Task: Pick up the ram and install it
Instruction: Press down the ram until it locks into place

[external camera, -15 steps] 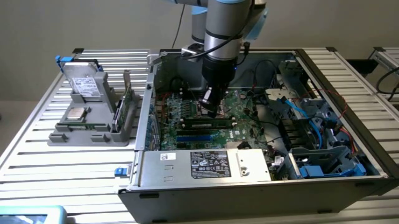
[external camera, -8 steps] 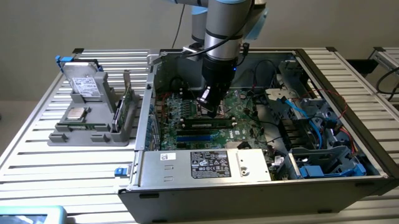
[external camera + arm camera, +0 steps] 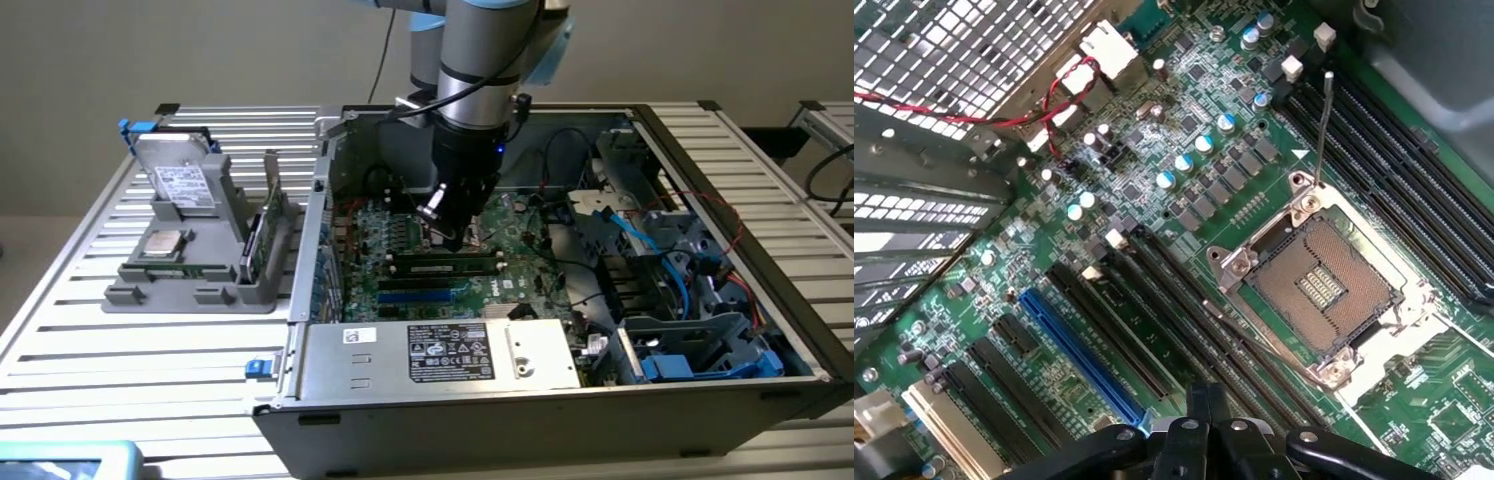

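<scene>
The ram point(image 3: 447, 266), a long dark-green stick, lies level in a black memory slot on the motherboard point(image 3: 514, 290) inside the open computer case point(image 3: 534, 420). My gripper point(image 3: 454, 240) hangs straight down just above and slightly behind the middle of the stick. Its fingers taper together and look shut with nothing between them. In the wrist view the dark fingertips point(image 3: 1204, 400) hover over long black slots point(image 3: 1184, 330) beside the open processor socket point(image 3: 1324, 285). I cannot tell whether the tips touch the ram.
A grey parts holder point(image 3: 187, 270) stands on the slatted table at the exterior view's left, with an upright green card point(image 3: 274, 230) in it. A labelled metal box point(image 3: 447, 352) fills the case front. Cables and drive bays point(image 3: 654, 270) crowd the case's right side.
</scene>
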### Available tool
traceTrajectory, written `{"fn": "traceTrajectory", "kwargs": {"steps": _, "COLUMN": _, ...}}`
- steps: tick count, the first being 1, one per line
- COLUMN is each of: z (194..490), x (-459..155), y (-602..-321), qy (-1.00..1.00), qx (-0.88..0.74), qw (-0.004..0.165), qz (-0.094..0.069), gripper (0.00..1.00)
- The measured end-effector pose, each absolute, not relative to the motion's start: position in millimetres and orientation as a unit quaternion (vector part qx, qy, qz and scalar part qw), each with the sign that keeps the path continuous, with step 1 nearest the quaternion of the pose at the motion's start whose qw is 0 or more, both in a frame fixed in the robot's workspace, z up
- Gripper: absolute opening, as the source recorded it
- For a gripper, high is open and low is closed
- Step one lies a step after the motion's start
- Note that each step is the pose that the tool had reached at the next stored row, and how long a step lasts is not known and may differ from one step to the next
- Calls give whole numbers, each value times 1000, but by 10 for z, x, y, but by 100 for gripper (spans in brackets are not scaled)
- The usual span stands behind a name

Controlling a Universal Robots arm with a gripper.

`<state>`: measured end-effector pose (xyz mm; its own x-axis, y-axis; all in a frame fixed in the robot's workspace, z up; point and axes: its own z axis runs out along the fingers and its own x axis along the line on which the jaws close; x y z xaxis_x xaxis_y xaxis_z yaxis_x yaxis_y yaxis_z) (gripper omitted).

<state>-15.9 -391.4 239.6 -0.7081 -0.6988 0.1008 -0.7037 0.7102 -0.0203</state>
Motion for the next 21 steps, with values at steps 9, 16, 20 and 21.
{"fn": "traceTrajectory", "kwargs": {"steps": 9, "z": 2395, "x": -159, "y": -3913, "qy": -941, "qx": 334, "qw": 38, "qz": 29, "gripper": 11}}
{"fn": "traceTrajectory", "kwargs": {"steps": 16, "z": 2396, "x": -159, "y": -3914, "qy": -951, "qx": 305, "qw": 32, "qz": 34, "gripper": 11}}
{"fn": "traceTrajectory", "kwargs": {"steps": 20, "z": 2396, "x": -159, "y": -3913, "qy": -956, "qx": 288, "qw": 31, "qz": 37, "gripper": 11}}
{"fn": "traceTrajectory", "kwargs": {"steps": 21, "z": 2395, "x": -159, "y": -3913, "qy": -958, "qx": 284, "qw": 31, "qz": 38, "gripper": 11}}
